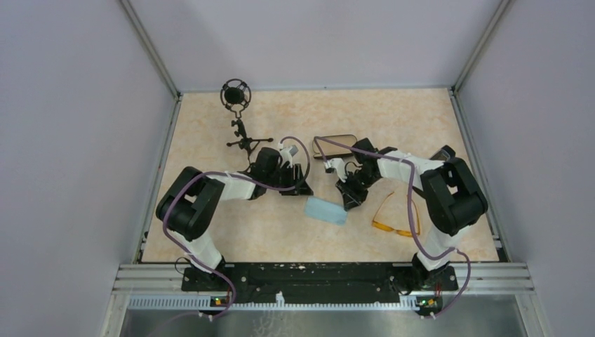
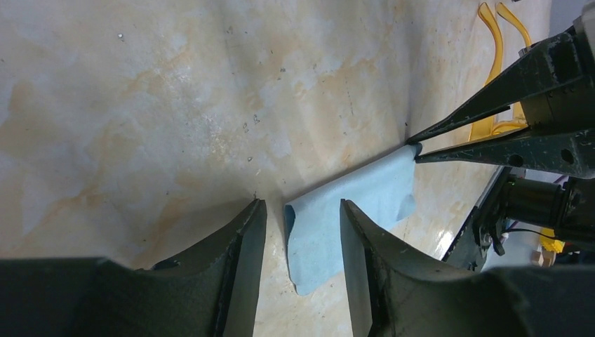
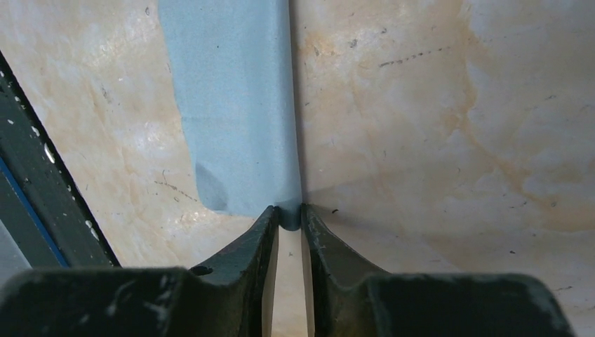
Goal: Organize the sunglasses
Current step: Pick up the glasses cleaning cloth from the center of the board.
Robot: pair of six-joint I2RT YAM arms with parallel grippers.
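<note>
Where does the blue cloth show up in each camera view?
Top external: cloth just below centre.
Left wrist: lower centre, inside the open left gripper.
Right wrist: upper left of centre, running down to bottom centre.
Shared landmark: the right gripper pinching the cloth's corner, in all three.

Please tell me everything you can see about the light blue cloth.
The light blue cloth is thin, soft-looking fabric, slightly creased, lying on the tan marbled table between the arms. The right gripper pinches one corner; the left gripper, open, straddles the opposite end. The sunglasses lie apart from it.
</note>
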